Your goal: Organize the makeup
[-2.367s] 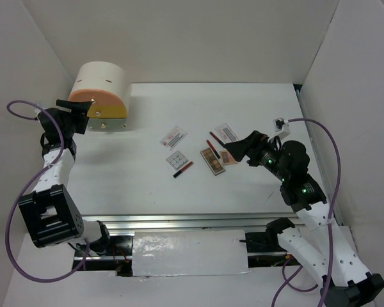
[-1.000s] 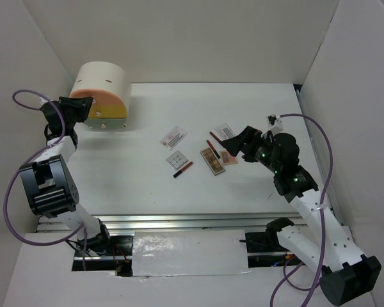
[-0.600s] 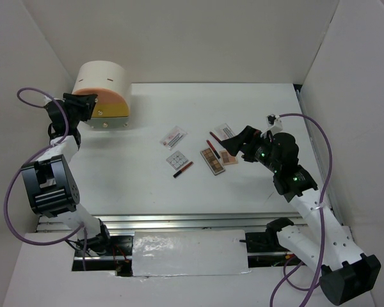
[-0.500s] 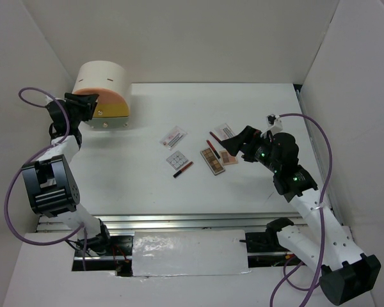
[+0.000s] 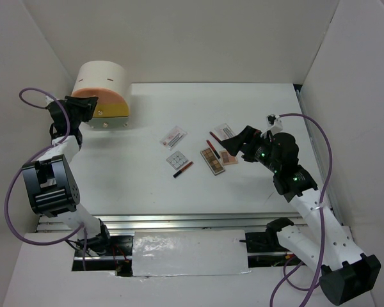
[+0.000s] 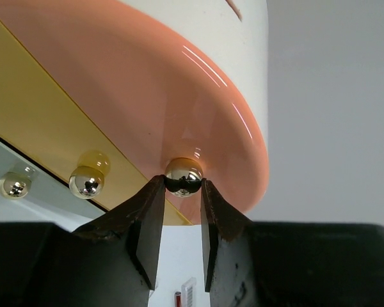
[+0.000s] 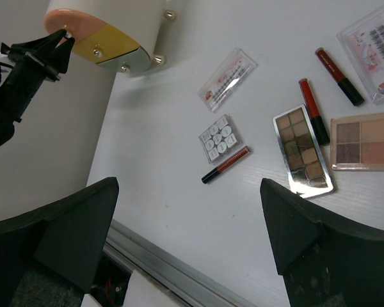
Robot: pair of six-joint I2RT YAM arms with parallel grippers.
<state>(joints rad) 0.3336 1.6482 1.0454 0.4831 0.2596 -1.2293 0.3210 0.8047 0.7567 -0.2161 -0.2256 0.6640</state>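
Observation:
The makeup lies mid-table: a white sachet (image 5: 173, 137), a white square palette (image 5: 176, 159), a red and black pencil (image 5: 183, 169), a long brown palette (image 5: 212, 161), a square brown palette (image 5: 228, 157) and a second sachet (image 5: 225, 132). My right gripper (image 5: 235, 146) hangs open above the brown palettes; its wrist view shows the long palette (image 7: 302, 151) and white palette (image 7: 219, 138) beyond its fingertips. My left gripper (image 6: 182, 185) is shut on the shiny round knob (image 6: 183, 177) of the pink drawer (image 6: 147, 96) of the rounded drawer box (image 5: 102, 86).
A yellow drawer (image 6: 38, 128) with its own metal knob (image 6: 86, 182) sits under the pink one. White walls close in the table on the left, back and right. A metal rail (image 5: 179, 222) runs along the near edge.
My left gripper has edged up to the box's pink drawer and its jaws have narrowed onto the knob. The right arm has held still for the last second.

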